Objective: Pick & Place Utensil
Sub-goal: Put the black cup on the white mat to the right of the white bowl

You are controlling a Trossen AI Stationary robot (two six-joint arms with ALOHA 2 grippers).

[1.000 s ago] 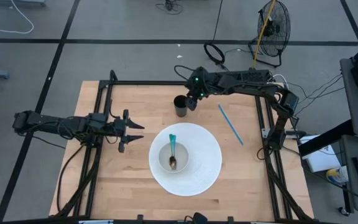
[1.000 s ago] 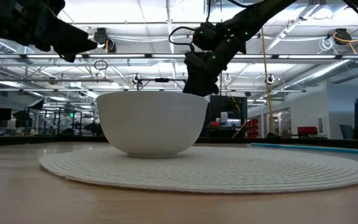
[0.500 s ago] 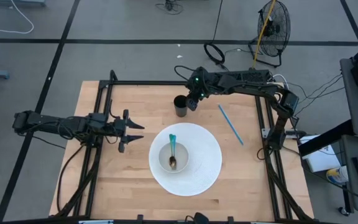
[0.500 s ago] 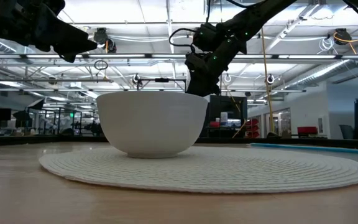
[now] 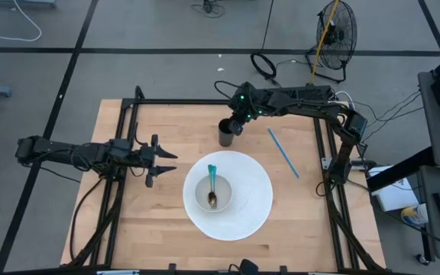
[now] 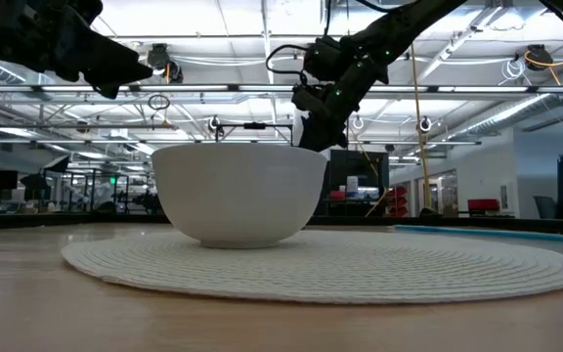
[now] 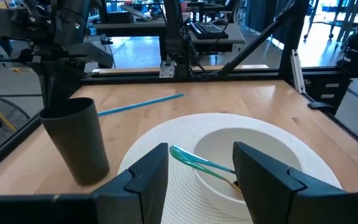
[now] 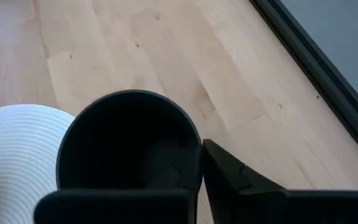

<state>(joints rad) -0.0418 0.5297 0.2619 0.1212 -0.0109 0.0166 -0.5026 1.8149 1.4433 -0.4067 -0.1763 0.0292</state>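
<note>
The left pincer (image 7: 199, 180) held its two dark fingers (image 7: 145, 180) apart, with nothing between them. Beyond them a white bowl (image 7: 253, 146) sat on a round white mat (image 7: 160, 140) on the wooden table (image 7: 241, 99). A teal-handled spoon (image 7: 197, 163) leaned inside the bowl. A dark cup (image 7: 76, 140) stood beside the mat, the right pincer (image 7: 58, 59) at its rim. A blue straw (image 7: 140, 104) lay farther off.

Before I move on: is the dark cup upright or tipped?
Upright: the dark cup stands beside the mat, with the right gripper at its rim.
</note>
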